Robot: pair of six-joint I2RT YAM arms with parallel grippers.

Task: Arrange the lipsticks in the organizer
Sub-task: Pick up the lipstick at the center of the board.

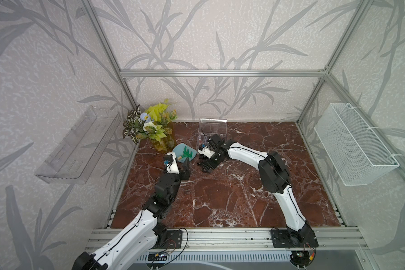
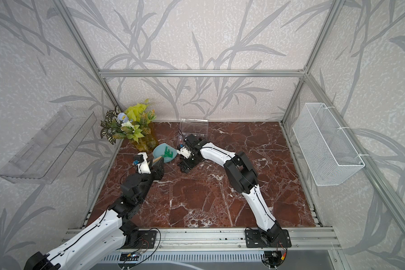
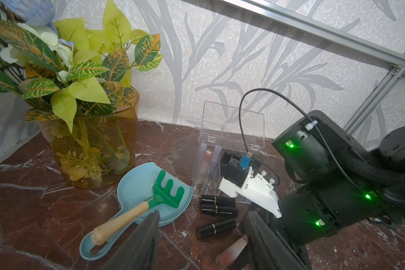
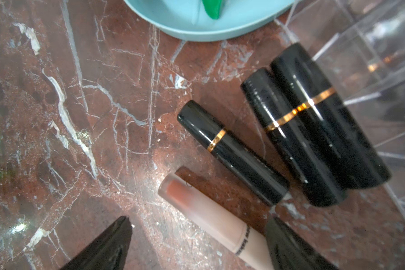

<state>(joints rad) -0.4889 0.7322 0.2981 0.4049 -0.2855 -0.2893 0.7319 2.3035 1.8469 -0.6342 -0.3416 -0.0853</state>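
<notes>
— What could go wrong here?

— Start with the table (image 1: 220,201). It's polished stone, so anything round rolls. The organizer (image 3: 232,126) stands at the back with its lid up. It looks like a light clear box, and the right arm reaches close over its front. One nudge could slide it, I'd say.

— And the grippers?

— The right gripper (image 4: 199,221) hangs wide open and empty, low over the pink tube (image 4: 208,215). One finger is almost on the tube and the other is well off. Closing may shove it into the black lipstick (image 4: 232,152) just beside it. The left gripper (image 3: 202,214) is open and empty too, near the blue scoop (image 3: 136,187).

— How do the lipsticks (image 3: 218,205) lie?

— Three tubes (image 3: 204,156) stand upright in the organizer. Three black ones and the pink one lie flat on the table, in front of it. The pink tube's long axis runs slantwise between the jaws, roughly parallel with that lone black one. Its coloured end leads outward and its capped end sits back under the gripper.
</notes>
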